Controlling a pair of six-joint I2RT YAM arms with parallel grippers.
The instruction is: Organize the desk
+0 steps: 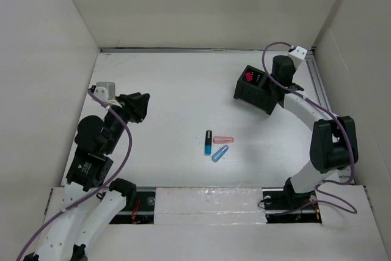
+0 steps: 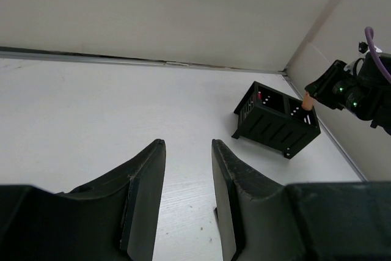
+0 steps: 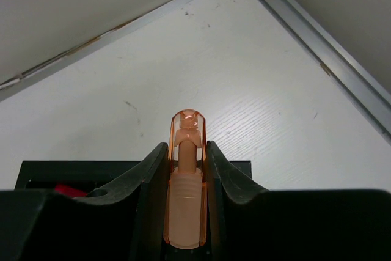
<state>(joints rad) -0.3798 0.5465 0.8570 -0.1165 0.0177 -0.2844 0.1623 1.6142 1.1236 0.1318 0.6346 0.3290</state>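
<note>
The white desk [image 1: 165,84] carries a black slotted organizer [image 1: 253,93] at its back right, with a red item [image 1: 249,77] in one compartment. My right gripper [image 3: 187,148] hangs over the organizer [image 3: 73,172], shut on a peach-orange marker [image 3: 187,200] with a clear cap that points out past the fingertips. The left wrist view shows that marker [image 2: 307,101] above the organizer's [image 2: 275,120] right end. Three more markers lie mid-desk: a black-and-teal one [image 1: 208,142], a pink one [image 1: 223,140] and a blue one [image 1: 220,153]. My left gripper [image 2: 188,143] hovers over the left side, open and empty.
Upright white wall panels [image 1: 201,4] enclose the desk at the back and on both sides. A metal rail [image 1: 321,87] runs along the right edge beside the organizer. The arm bases [image 1: 287,200] stand at the near edge.
</note>
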